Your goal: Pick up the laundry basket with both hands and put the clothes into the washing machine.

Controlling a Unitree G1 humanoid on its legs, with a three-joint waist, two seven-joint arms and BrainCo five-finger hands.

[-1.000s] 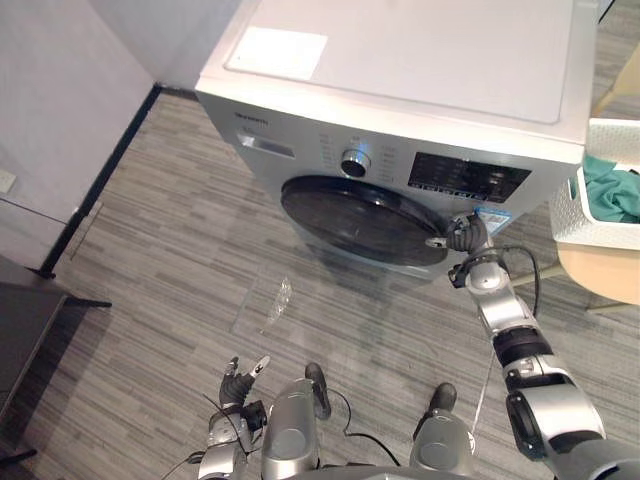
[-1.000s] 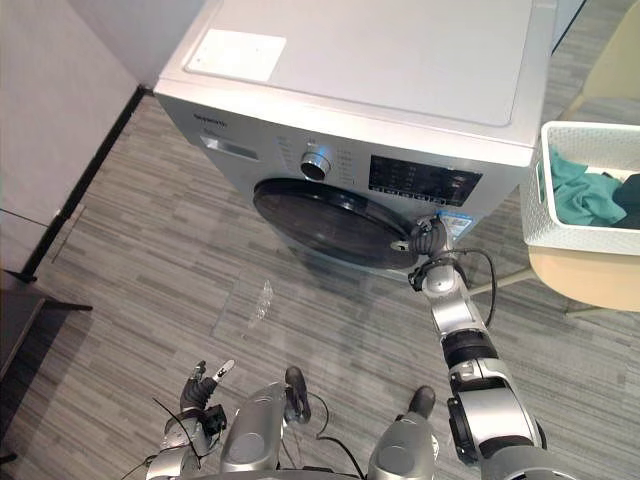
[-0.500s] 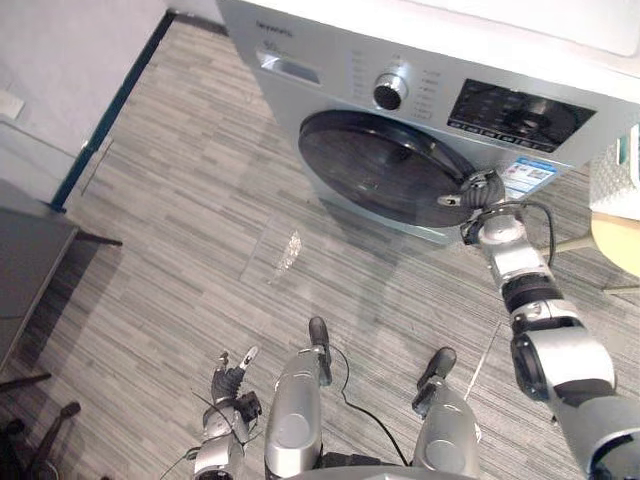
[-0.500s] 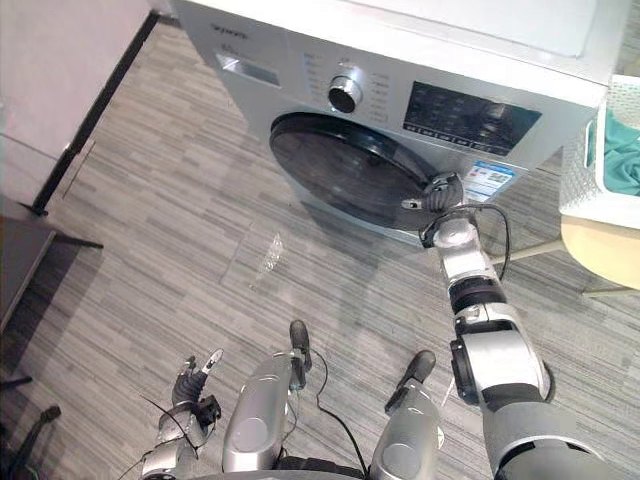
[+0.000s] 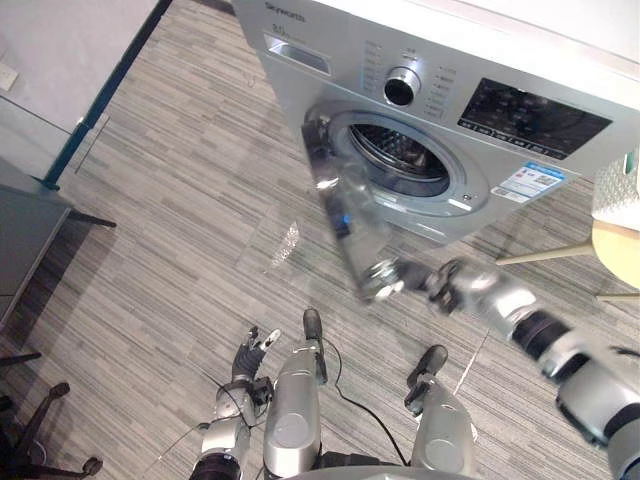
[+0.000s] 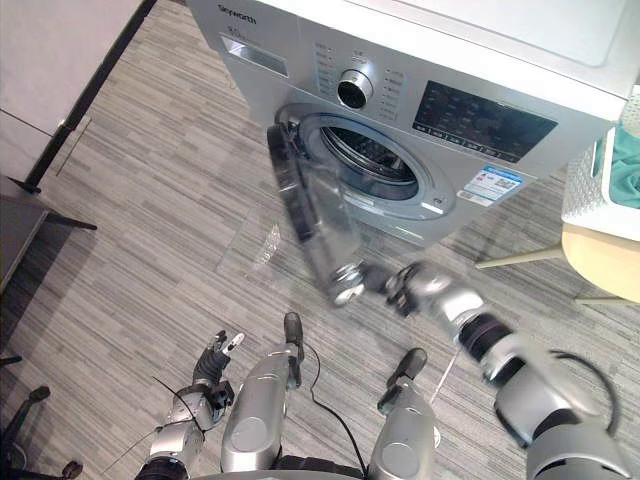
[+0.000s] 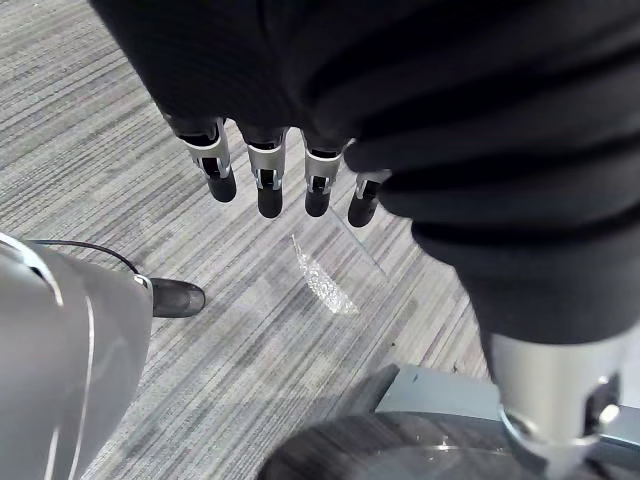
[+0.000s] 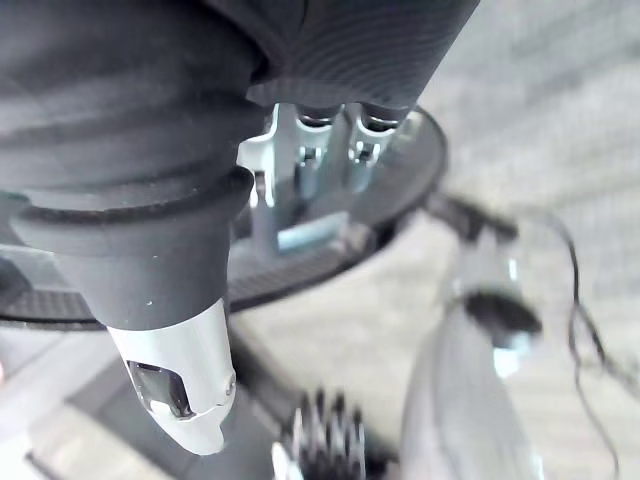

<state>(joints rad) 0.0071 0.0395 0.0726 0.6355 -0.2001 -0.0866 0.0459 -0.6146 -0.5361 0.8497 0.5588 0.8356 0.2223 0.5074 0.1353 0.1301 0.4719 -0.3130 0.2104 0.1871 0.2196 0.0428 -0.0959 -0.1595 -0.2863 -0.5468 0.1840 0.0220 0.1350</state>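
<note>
The left hand [image 6: 213, 358] hangs low, fingers [image 7: 262, 190] straight and apart. The right hand [image 6: 410, 285] meets the rim of the open glass door [image 6: 315, 225]; its grip cannot be told. Beside the silver washing machine [image 6: 400, 60], a white perforated laundry basket [image 6: 585, 195] holds teal clothes [image 6: 627, 165].

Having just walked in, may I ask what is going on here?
The round glass door of the silver washing machine stands open on the drum, with the robot's right hand at its free edge. Its left hand hangs open, low over the grey floor. The white perforated laundry basket with teal clothes sits on a beige stand to the right, not yet picked up.
</note>
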